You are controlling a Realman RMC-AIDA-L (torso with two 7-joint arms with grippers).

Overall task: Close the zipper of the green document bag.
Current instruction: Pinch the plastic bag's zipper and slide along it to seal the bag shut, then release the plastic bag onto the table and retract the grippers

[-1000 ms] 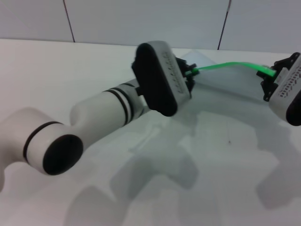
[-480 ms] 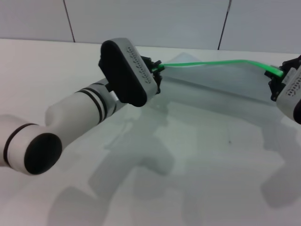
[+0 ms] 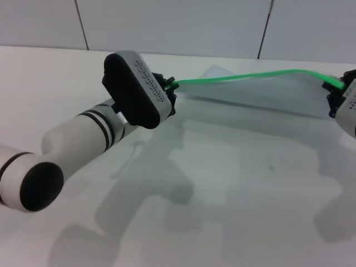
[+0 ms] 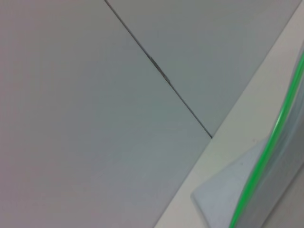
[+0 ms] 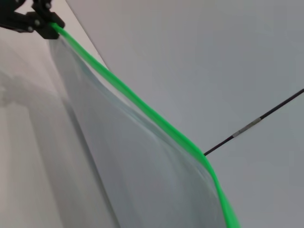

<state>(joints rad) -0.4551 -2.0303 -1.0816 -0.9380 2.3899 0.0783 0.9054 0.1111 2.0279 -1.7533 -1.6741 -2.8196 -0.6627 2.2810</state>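
Nearest, in the lower part of the head view: wide bare white table [image 3: 183,222], crossed only by soft shadows, with free room on all sides. In the lower left, thick white left arm with black rings, rising toward the upper middle. At its end, left gripper [image 3: 173,84], pinched closed on the near end of the zipper [image 3: 245,76], just left of centre in the upper part of the frame. From there, bright green strip arching slightly across to the right edge, lifted above the table. Below the strip, the green document bag [image 3: 261,100], translucent pale sheet hanging down, lower edge on or just above the table, cannot tell which. At the far right edge, right gripper [image 3: 335,93], clamped on the other end of the strip. In the right wrist view, same strip [image 5: 142,107] running diagonally to black fingertips [image 5: 35,21] in the upper left corner. Farthest: grey panelled wall [image 3: 178,25] behind the table edge.
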